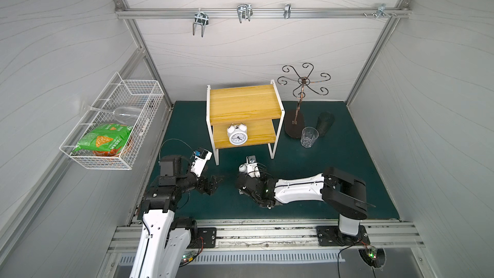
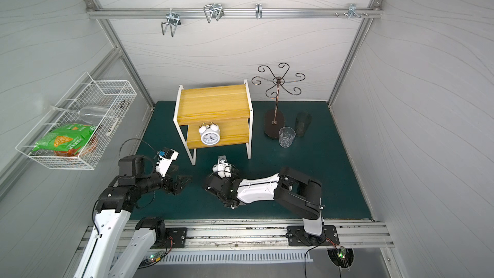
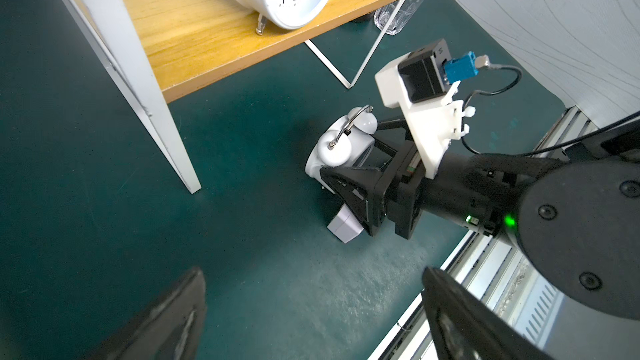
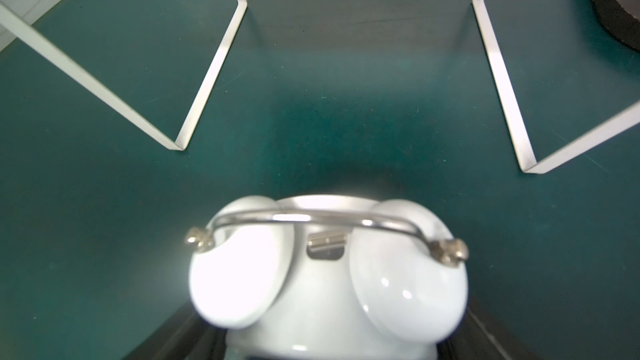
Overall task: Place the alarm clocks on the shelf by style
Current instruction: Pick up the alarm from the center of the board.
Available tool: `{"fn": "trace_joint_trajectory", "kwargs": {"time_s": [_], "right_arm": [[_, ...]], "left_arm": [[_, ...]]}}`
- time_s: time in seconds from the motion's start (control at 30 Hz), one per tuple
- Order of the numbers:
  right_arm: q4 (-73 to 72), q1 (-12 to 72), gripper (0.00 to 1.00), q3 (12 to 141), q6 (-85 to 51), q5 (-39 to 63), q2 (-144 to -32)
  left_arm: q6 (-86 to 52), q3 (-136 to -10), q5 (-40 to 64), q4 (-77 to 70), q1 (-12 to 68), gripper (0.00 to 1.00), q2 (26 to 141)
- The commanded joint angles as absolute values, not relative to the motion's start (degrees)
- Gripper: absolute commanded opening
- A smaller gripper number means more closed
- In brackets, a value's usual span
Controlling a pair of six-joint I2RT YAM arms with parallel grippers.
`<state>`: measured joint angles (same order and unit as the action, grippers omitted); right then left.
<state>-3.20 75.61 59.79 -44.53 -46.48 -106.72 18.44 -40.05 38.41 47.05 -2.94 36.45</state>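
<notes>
your right gripper (image 3: 351, 150) is clamped on a round white twin-bell alarm clock (image 3: 332, 148), low on the dark green mat (image 1: 320, 172) at centre of both top views, just below the yellow-board, white-frame shelf (image 1: 243, 102). 2nd twin-bell clock (image 1: 237, 136) stands upright on its lower board. left gripper (image 1: 213, 184) hangs lower left, fingers spread, nothing btwn.

A robotics lab cell: grey wall panels (image 1: 53, 36) in aluminium framing (image 1: 262, 13), arms (image 1: 299, 189) bolted to a base rail (image 1: 267, 232).
</notes>
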Motion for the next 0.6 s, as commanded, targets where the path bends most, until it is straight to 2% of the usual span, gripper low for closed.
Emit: {"fn": "trace_joint_trajectory", "kwargs": {"time_s": [0.0, 0.23, 0.57], "right_arm": [[-3.7, 75.44, 0.81, 59.6, -43.92, -47.36, -106.19], [-3.69, 75.09, 0.79, 58.05, -39.81, -48.22, -101.6], [2.66, 71.3, 0.77, 57.14, -34.58, -42.43, -89.95]], "left_arm": [[19.16, -40.34, 38.94, 45.88, -2.81, 0.99, 36.07], [19.2, -40.43, 39.02, 46.07, -2.81, 0.99, 35.98], [19.5, -40.43, 39.55, 46.14, -2.72, 0.99, 36.07]]}}
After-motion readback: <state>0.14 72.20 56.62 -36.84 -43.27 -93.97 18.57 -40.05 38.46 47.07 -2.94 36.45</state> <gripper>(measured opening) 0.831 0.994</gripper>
